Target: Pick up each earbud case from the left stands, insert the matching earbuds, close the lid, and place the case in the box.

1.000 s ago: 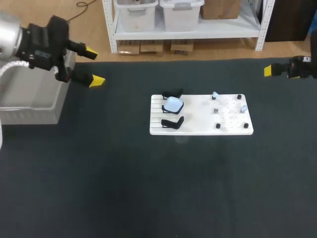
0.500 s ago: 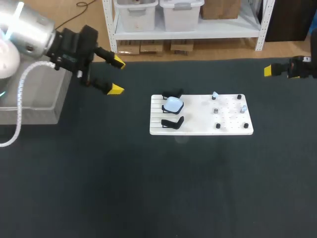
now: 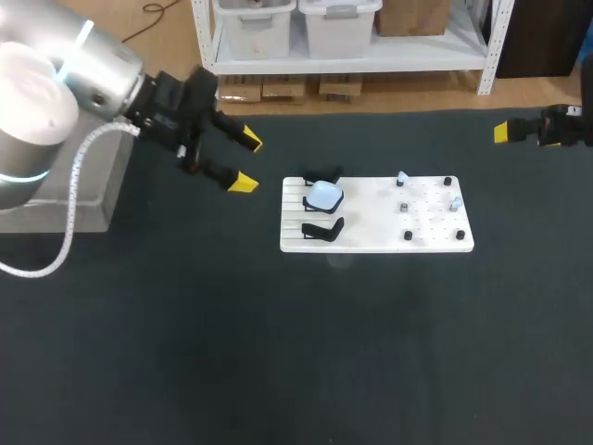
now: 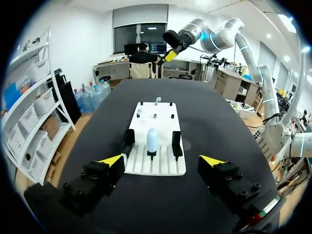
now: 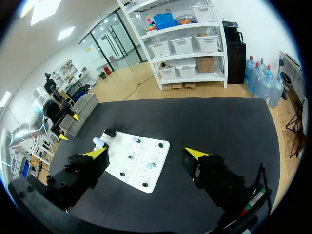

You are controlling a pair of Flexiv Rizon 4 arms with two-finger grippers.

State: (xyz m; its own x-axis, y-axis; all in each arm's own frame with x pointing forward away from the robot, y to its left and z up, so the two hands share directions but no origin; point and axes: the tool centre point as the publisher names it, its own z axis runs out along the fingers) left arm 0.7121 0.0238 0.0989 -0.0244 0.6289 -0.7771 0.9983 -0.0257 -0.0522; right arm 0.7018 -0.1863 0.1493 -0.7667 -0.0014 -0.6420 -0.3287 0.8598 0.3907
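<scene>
A white board (image 3: 377, 214) lies mid-table. At its left end a pale blue earbud case (image 3: 324, 196) rests on a black stand, with an empty black stand (image 3: 321, 229) in front of it. Small earbuds (image 3: 401, 177) sit among pegs on the board's right half. My left gripper (image 3: 246, 162) hangs open just left of the board, holding nothing. From its wrist, the left gripper (image 4: 161, 161) faces the case (image 4: 152, 140) straight ahead between two stands. My right gripper (image 3: 503, 132) stays at the far right edge, and the right wrist view shows this gripper (image 5: 146, 152) open and empty, far from the board (image 5: 136, 163).
A grey box (image 3: 65, 199) stands at the table's far left, behind my left arm. Dark table surface stretches all around the board, with wide free room in front.
My left arm has swung right from above the grey box to just beside the board's left end, its gripper open throughout. The right arm has not moved.
</scene>
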